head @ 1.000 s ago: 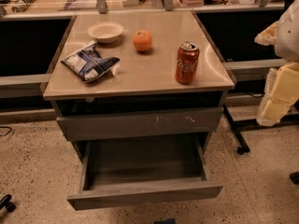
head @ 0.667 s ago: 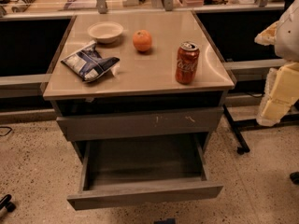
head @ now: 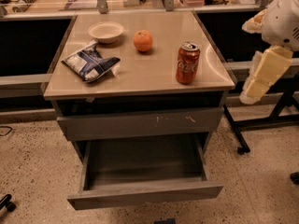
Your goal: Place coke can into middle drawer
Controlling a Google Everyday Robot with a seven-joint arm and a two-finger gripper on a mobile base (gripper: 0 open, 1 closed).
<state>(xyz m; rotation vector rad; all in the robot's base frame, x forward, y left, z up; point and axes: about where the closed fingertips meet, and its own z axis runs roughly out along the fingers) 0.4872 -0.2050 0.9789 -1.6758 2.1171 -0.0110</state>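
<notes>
The coke can (head: pixel 188 63), red with white script and a silver top, stands upright on the cabinet top near its front right corner. The middle drawer (head: pixel 145 196) is pulled out below; its plain front faces me and its dark grey inside holds nothing. My gripper (head: pixel 252 91) hangs at the right edge of the view, beside the cabinet and to the right of the can, higher than the cabinet top. It touches nothing and holds nothing that I can see.
On the cabinet top are an orange (head: pixel 143 40), a pale bowl (head: pixel 106 31) and a blue-white snack bag (head: pixel 89 62). A closed drawer front with pale scratches (head: pixel 140 123) sits above the open drawer. A black table leg with casters (head: pixel 238 134) stands to the right.
</notes>
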